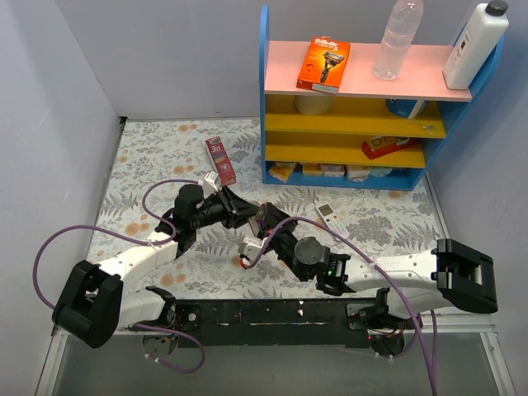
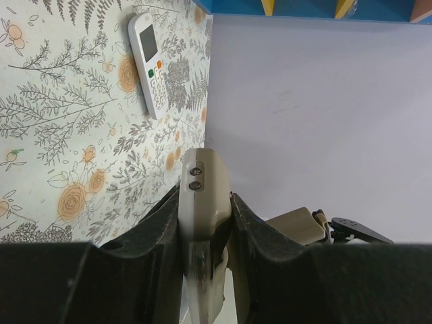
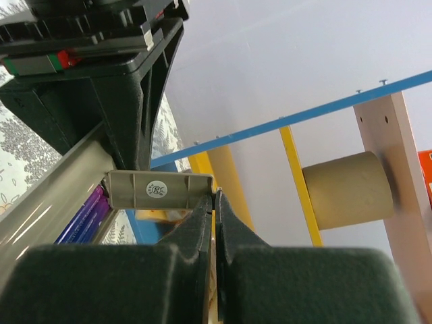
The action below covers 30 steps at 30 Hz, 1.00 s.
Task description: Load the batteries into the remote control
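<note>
1. The remote control (image 2: pixel 202 177), a beige bar, is held off the surface (image 1: pixel 165 157) between the two arms, in front of the blue shelf unit (image 1: pixel 355 115).
2. In the left wrist view its long axis runs down the picture between the fingers. The free end, with two small round fittings, faces the camera.
3. The left end effector (image 2: pixel 204 202) is clamped on the remote's two long sides, and its pads hide the lower body.
4. The batteries (image 3: pixel 82 217), blue-purple, lie inside the remote's open channel, lengthwise along the body. Only a short stretch of them shows, so I cannot tell how many there are.
5. A grey cover flap (image 3: pixel 158 190) with a round stamp sits at the end of that channel.
6. The right end effector (image 3: pixel 214 202) has its jaws pressed together. Its tips touch the flap's end edge, and I cannot tell whether a thin lip is pinched there.
7. From above, both end effectors crowd together and hide the remote almost wholly.
8. A second, white remote (image 1: pixel 327 213) lies flat on the surface near the shelf unit, apart from both arms.
</note>
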Available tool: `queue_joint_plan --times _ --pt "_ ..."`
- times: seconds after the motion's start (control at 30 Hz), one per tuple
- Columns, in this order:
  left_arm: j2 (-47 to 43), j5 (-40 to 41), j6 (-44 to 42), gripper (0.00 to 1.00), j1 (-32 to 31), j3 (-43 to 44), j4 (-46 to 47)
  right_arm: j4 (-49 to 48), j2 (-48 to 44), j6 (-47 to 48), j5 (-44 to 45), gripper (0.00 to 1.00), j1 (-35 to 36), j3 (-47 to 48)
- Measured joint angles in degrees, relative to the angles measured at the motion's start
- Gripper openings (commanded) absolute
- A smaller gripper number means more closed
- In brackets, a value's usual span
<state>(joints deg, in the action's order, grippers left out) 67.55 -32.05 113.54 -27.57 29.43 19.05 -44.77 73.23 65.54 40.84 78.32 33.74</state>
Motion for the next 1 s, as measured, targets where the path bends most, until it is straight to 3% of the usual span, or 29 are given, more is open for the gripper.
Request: queue_joint_plan --times 0.47,1.0 --pt "-0.90 0.11 -0.20 0.00 0.00 -0.02 -1.09 -4.48 1.60 3.72 1.86 0.03 0.42 -1.25" --pt "-0.92 0.07 -0.85 0.00 0.02 -0.02 -2.78 -0.20 -0.39 3.28 -0.70 0.09 2.36 -1.14"
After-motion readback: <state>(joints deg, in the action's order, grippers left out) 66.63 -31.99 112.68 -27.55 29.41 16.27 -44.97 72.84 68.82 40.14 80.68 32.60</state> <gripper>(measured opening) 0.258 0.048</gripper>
